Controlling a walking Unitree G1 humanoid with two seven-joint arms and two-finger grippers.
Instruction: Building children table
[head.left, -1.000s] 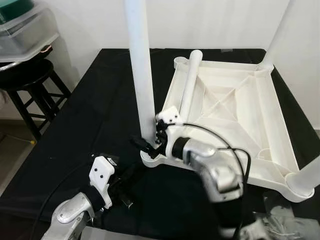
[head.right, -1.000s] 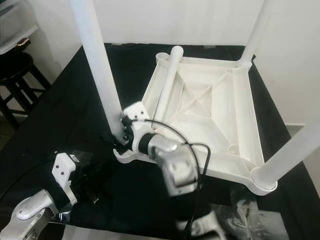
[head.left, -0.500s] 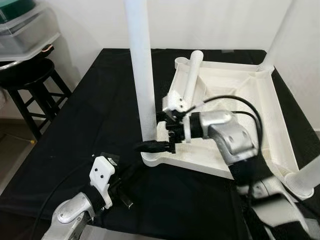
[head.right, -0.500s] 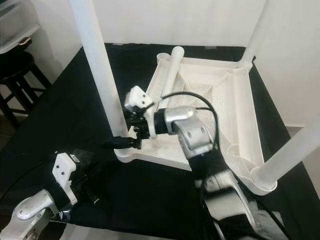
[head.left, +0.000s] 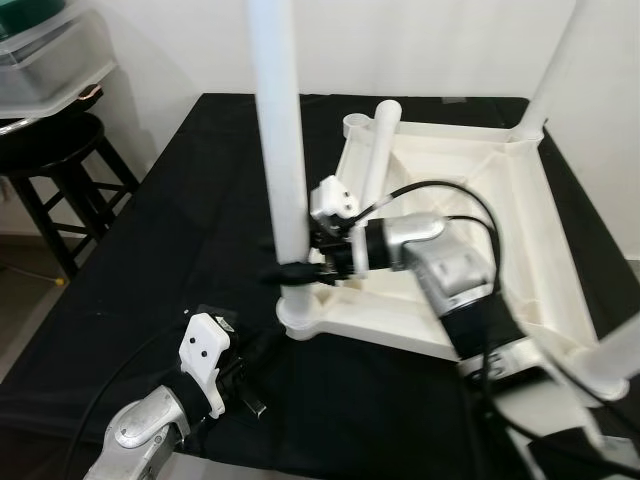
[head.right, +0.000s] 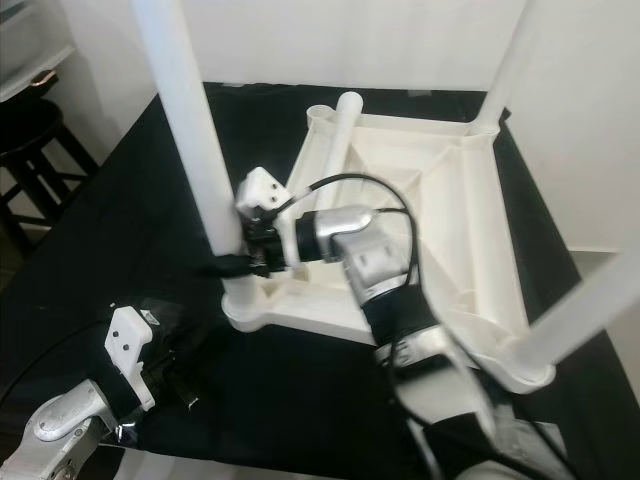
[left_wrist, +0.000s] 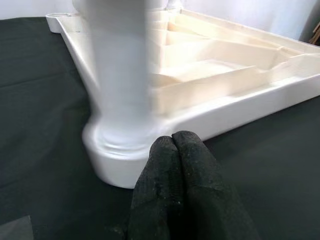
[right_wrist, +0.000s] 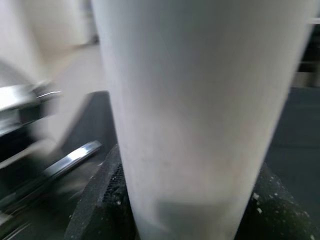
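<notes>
Fingers of right gripper (head.left: 292, 270) clamped around the near-left table leg (head.left: 278, 140), low on the shaft, just above its socket; the right wrist view has the black pads on either side of the white tube. Fingers (left_wrist: 172, 165) of left gripper (left_wrist: 172, 145) pressed together, clenched on nothing, tips aimed at the same corner socket but apart from it.

Black table (head.left: 180, 240) carries everything. On it, centre to 3 o'clock, the white children's tabletop (head.left: 480, 210) lies upside down, ribbed underside up. Upright legs stand in three corners: near-left at 9 o'clock of the top, far-right leg (head.left: 555, 70) at 1 o'clock, near-right leg (head.right: 590, 300) at 4 o'clock. Loose leg (head.left: 375, 155) lies tilted across the far-left corner, at 11 o'clock.

Right arm (head.left: 440, 260) reaches from 5 o'clock across the tabletop, forearm nearly level, wrist turned leftward. Left arm (head.left: 150, 425) low at 7 o'clock, forearm angled up toward the socket, gripper resting on the cloth.

Black stool (head.left: 55, 165) at 9 o'clock, off the table.
</notes>
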